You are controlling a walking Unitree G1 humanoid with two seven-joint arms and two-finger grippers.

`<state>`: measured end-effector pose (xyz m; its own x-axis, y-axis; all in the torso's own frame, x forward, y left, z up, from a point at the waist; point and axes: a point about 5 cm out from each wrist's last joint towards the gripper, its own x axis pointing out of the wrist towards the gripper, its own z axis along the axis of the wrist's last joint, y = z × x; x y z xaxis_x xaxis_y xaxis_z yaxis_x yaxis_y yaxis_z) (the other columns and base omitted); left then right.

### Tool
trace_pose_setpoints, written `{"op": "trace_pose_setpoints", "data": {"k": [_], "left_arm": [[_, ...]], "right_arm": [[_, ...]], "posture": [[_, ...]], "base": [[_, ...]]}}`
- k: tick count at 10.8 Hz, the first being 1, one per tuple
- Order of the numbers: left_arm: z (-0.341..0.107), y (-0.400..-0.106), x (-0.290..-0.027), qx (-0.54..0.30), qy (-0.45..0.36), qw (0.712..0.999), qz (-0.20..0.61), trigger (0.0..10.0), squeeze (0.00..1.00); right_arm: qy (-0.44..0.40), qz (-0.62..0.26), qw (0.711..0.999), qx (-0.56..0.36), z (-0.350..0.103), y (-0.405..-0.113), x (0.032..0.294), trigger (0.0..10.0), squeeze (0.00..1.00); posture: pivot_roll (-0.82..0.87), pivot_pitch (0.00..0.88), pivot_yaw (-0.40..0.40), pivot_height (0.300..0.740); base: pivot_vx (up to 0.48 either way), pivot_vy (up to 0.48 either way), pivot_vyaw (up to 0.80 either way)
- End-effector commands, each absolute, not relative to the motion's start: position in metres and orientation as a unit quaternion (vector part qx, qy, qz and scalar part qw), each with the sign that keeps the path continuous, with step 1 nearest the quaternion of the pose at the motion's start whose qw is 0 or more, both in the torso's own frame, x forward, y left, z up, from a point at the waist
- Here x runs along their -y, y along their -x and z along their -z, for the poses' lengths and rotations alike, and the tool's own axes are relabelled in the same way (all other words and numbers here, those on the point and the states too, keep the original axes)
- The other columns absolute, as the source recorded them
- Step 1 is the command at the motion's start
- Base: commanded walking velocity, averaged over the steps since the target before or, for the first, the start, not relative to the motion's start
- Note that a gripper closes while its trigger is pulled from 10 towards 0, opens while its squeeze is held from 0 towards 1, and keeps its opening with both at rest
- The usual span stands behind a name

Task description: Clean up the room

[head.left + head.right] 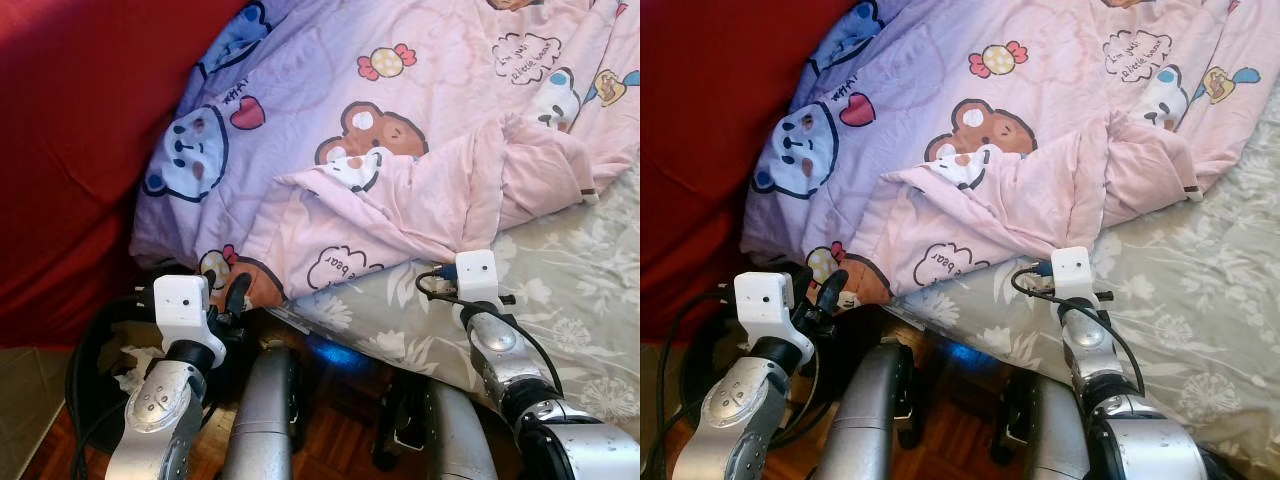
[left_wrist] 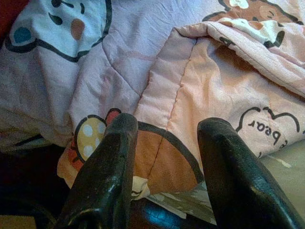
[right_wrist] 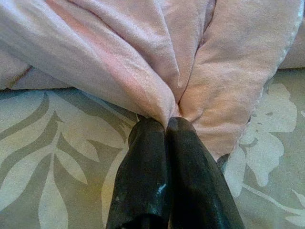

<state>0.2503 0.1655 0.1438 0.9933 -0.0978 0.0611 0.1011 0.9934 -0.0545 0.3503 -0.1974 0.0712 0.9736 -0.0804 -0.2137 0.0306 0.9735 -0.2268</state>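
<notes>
The pink cartoon-bear quilt point(image 1: 400, 120) lay rumpled across the bed, its near edge folded back on itself so that the plain pink underside showed and the grey leaf-patterned sheet point(image 1: 560, 300) lay bare beside it. The right hand point(image 3: 166, 125) had its two black fingers pressed tight together on a gathered fold of that turned-back edge — the cloth puckered into creases that ran straight into the fingertips, which suggested a firm pinch meant for pulling the quilt flat over the sheet. The left hand point(image 2: 164, 143) hung at the bed's near corner with its fingers spread wide apart and nothing between them; it faced the quilt's lower corner, where a brown bear and a spotted wrapped candy were printed, and seemed placed there to take that corner as the second hold. A red hanging cloth point(image 1: 80, 150) stood to the left of the bed. Below the mattress edge, dark cables point(image 1: 90, 370) hung from the left arm — close to the quilt.
</notes>
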Motion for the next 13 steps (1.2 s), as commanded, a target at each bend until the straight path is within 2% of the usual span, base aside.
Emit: {"op": "trace_pose_setpoints", "data": {"k": [1,3,6,7,8,10,11,13], "left_arm": [[-0.131,-0.246,-0.168,0.005,0.029,0.999,0.039,10.0,0.00],[-0.120,-0.251,-0.166,-0.004,0.032,0.999,0.041,10.0,0.00],[-0.088,-0.256,-0.175,-0.043,0.007,0.998,0.038,10.0,0.00],[-0.076,-0.256,-0.180,-0.059,0.007,0.998,0.031,10.0,0.00],[-0.056,-0.259,-0.184,-0.084,-0.007,0.996,0.031,10.0,0.00],[-0.048,-0.270,-0.186,-0.091,-0.009,0.995,0.030,10.0,0.00],[-0.047,-0.281,-0.186,-0.088,-0.009,0.996,0.029,10.0,0.00],[-0.044,-0.291,-0.186,-0.084,-0.009,0.996,0.030,10.0,0.00]], "right_arm": [[0.103,0.051,0.983,-0.142,-0.052,-0.335,0.209,0.0,0.00],[0.106,0.076,0.982,-0.136,-0.048,-0.326,0.227,0.0,0.00],[0.090,0.117,0.985,-0.090,-0.053,-0.313,0.254,0.0,0.00],[0.088,0.129,0.985,-0.076,-0.050,-0.303,0.263,0.0,0.00],[0.084,0.136,0.984,-0.078,-0.036,-0.280,0.271,0.0,0.00],[0.076,0.098,0.983,-0.133,-0.003,-0.248,0.259,0.0,0.00],[0.065,0.083,0.976,-0.190,0.023,-0.223,0.249,0.0,0.00],[0.060,0.095,0.963,-0.245,0.045,-0.192,0.243,0.0,0.00]], "posture": [[0.28,0.542,0.039,0.635],[0.25,0.509,0.026,0.635],[0.19,0.404,0.000,0.635],[0.18,0.388,-0.005,0.635],[0.16,0.337,-0.014,0.635],[0.13,0.288,-0.022,0.635],[0.12,0.249,-0.025,0.635],[0.11,0.212,-0.026,0.635]], "base": [[0.000,0.000,0.00],[0.000,0.000,0.00],[0.000,0.000,0.00],[0.000,0.000,0.00],[0.000,0.000,0.00],[0.000,0.000,0.00],[0.000,0.000,0.00],[0.000,0.000,0.00]]}}
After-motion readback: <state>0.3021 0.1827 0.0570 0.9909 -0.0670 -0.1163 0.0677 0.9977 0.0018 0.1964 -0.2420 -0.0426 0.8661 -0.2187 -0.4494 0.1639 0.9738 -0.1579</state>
